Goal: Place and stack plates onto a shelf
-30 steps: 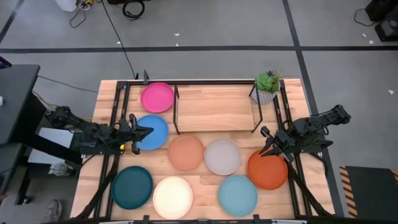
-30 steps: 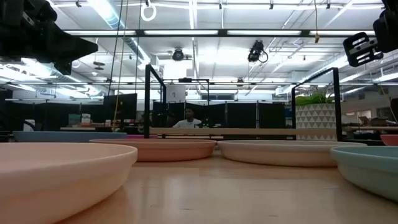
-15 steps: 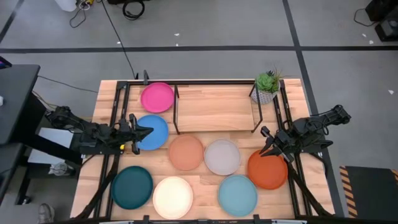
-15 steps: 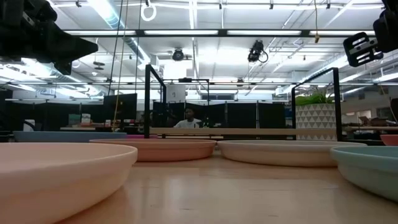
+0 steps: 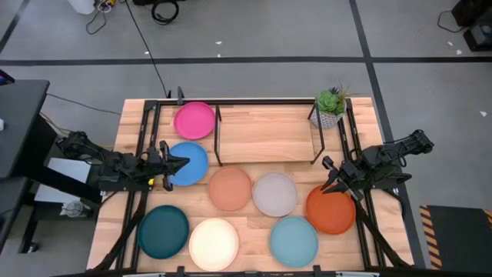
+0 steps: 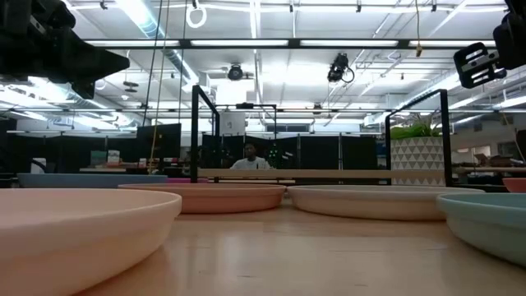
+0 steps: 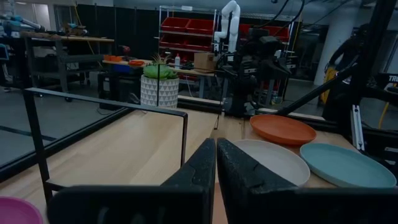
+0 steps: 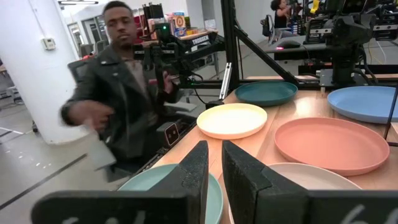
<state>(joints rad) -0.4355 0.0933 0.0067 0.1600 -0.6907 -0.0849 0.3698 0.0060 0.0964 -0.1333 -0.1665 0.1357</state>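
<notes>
Plates lie singly across the table (image 5: 246, 227), none on the shelf (image 5: 265, 135) yet: pink plate (image 5: 194, 120) and blue plate (image 5: 188, 163) at its left end, peach plate (image 5: 230, 188) and grey plate (image 5: 274, 194) in front, orange plate (image 5: 330, 209), dark teal, cream and light blue nearer the table's edge. Left gripper (image 5: 175, 163) hovers over the blue plate, fingers nearly together, holding nothing. Right gripper (image 5: 332, 185) hangs above the orange plate's rim, narrow, empty. Probably each arm is staged over its nearest plate. A person (image 8: 121, 93) stands beyond the table.
</notes>
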